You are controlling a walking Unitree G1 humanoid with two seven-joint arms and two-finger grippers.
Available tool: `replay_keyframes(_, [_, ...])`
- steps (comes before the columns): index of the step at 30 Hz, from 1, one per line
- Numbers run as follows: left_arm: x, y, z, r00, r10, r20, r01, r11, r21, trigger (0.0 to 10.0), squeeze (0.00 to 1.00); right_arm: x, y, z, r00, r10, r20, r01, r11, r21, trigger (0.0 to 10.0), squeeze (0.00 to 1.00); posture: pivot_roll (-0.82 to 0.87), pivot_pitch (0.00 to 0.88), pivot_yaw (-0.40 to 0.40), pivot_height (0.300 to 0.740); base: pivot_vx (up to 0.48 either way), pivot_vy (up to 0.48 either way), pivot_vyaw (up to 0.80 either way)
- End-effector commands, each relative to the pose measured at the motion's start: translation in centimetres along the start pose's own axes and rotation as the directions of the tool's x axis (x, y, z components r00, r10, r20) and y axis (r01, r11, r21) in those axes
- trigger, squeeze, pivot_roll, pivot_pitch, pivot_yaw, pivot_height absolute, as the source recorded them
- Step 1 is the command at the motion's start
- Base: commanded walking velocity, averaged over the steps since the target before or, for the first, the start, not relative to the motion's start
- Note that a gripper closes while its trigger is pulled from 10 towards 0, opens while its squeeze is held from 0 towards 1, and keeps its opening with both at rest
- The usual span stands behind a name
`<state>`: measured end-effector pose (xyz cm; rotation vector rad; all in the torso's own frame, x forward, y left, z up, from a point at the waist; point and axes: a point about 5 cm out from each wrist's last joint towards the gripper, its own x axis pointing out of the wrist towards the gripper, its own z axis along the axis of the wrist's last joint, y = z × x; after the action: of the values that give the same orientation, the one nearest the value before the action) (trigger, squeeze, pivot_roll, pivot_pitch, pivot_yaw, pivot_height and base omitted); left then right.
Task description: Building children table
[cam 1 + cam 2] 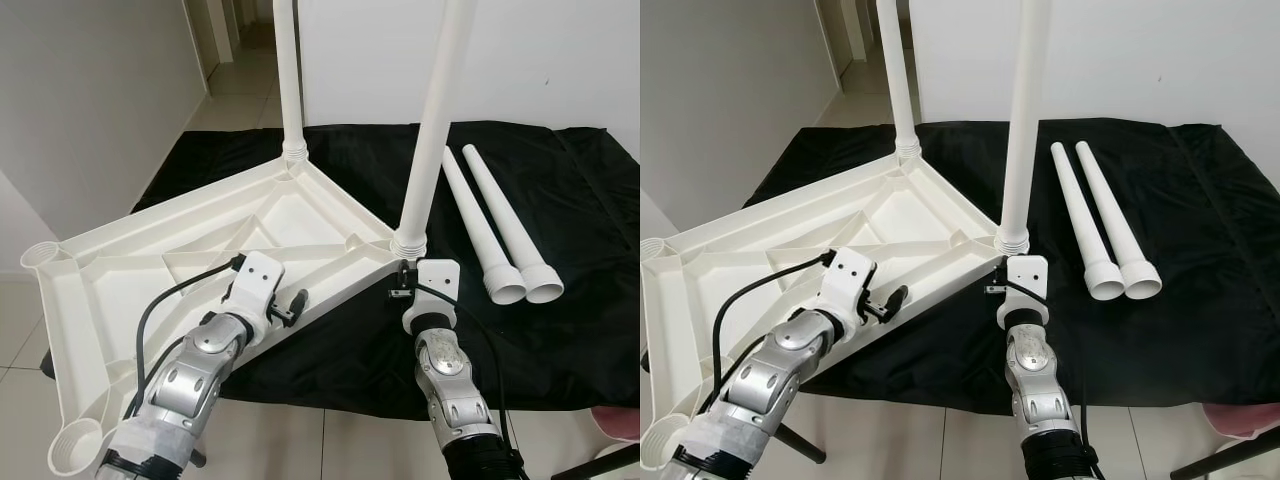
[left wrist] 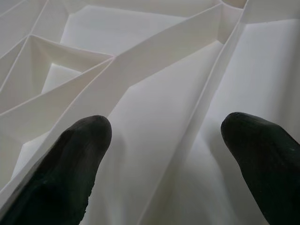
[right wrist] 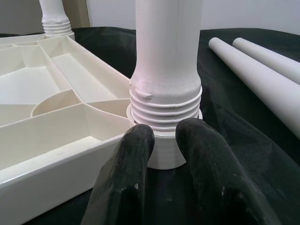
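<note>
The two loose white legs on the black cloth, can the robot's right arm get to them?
Probably yes. The two loose legs lie in the open on the black cloth, just beside the right pincer, with nothing between.

Both silver arms are reaching forward from below, elbows bent. The left gripper (image 2: 166,140) is holding its two black fingers (image 2: 70,168) wide apart, tips pointing ahead. The right gripper (image 3: 164,133) is pointing straight forward, its fingers (image 3: 126,173) lying close side by side, seemingly almost touching, though the tips are hard to judge.
</note>
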<state>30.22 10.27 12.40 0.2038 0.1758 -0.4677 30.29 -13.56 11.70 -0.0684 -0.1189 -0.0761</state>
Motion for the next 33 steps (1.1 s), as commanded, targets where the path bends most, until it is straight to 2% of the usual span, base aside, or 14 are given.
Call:
replay_keyframes(1, [0.0,0.8,-0.7,0.993,0.107,-0.043,-0.106,0.994,0.007,10.0,0.00,-0.2,0.4,-0.1,1.000,0.010,-0.010,-0.010,1.000,0.000,10.0,0.00,-0.04,0.043,0.071,0.740,0.000,0.000,0.00])
replay_keyframes(24, [0.0,1.0,-0.7,0.992,0.115,-0.060,-0.115,0.993,0.004,10.0,0.00,-0.2,0.5,-0.1,1.000,0.008,-0.010,-0.008,1.000,0.001,10.0,0.00,-0.04,0.042,0.075,0.740,0.000,0.000,0.00])
replay_keyframes(30, [0.0,1.0,0.4,0.992,0.121,0.019,-0.120,0.991,-0.057,10.0,0.00,-0.2,0.5,0.0,1.000,0.007,-0.007,-0.007,1.000,0.003,10.0,0.00,-0.04,0.039,0.073,0.740,0.000,0.000,0.00])
replay_keyframes(31, [-0.1,0.8,1.7,0.990,0.096,0.105,-0.087,0.992,-0.091,10.0,0.00,-0.2,0.5,0.0,1.000,0.006,-0.005,-0.006,1.000,0.004,10.0,0.00,-0.04,0.039,0.073,0.740,0.000,0.000,0.00])
replay_keyframes(33, [-0.1,0.8,1.7,0.990,0.096,0.105,-0.087,0.992,-0.091,10.0,0.00,-0.2,0.5,0.0,1.000,0.006,-0.005,-0.006,1.000,0.004,10.0,0.00,-0.04,0.039,0.073,0.740,0.000,0.000,0.00])
